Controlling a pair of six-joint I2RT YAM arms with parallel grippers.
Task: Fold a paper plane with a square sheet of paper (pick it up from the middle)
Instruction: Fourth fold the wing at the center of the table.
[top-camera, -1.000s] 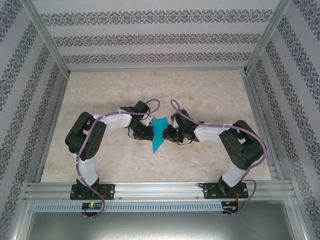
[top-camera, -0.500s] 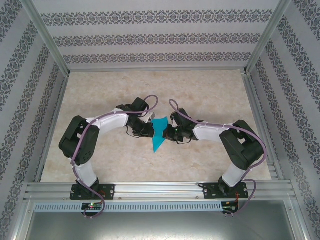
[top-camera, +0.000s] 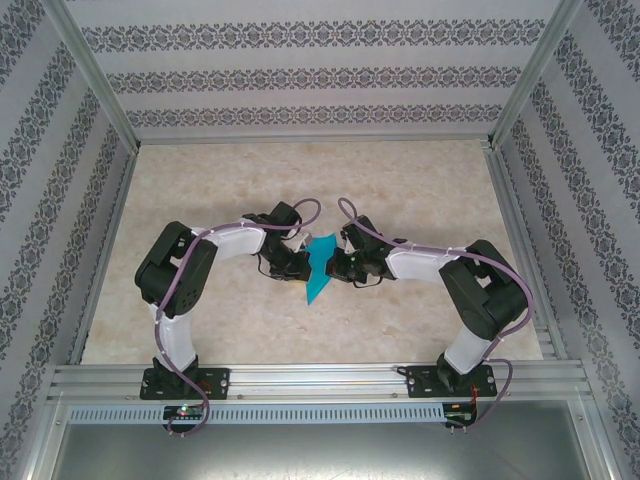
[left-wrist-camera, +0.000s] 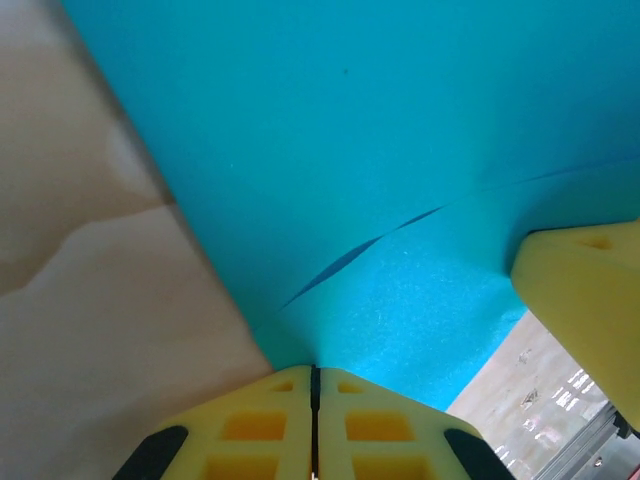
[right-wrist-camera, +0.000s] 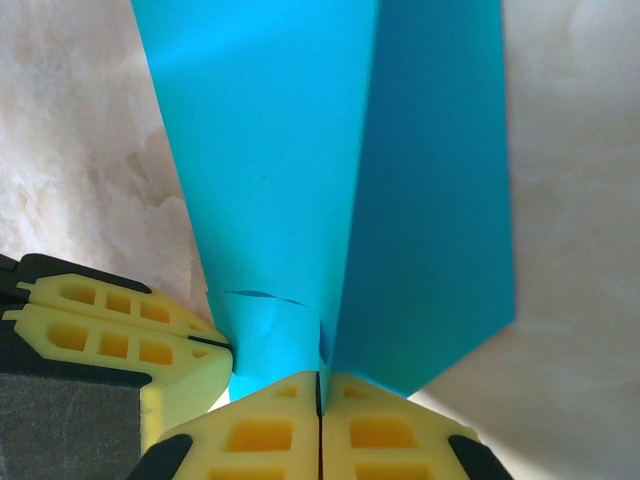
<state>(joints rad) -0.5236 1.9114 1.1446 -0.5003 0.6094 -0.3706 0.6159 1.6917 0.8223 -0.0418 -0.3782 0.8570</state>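
The fold is midway: the paper (top-camera: 320, 278), a narrow creased shape, sits mid-frame between the arms. The left tool (left-wrist-camera: 315, 372) and right tool (right-wrist-camera: 320, 378) each pinch an edge. Next probably calls for a steady, matched pull without tearing.

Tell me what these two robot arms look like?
Both the left arm and right arm have white links, chunky black joints and a purple cable looping along them. The left tool and right tool have yellow plastic fingers with rectangular cut-outs.
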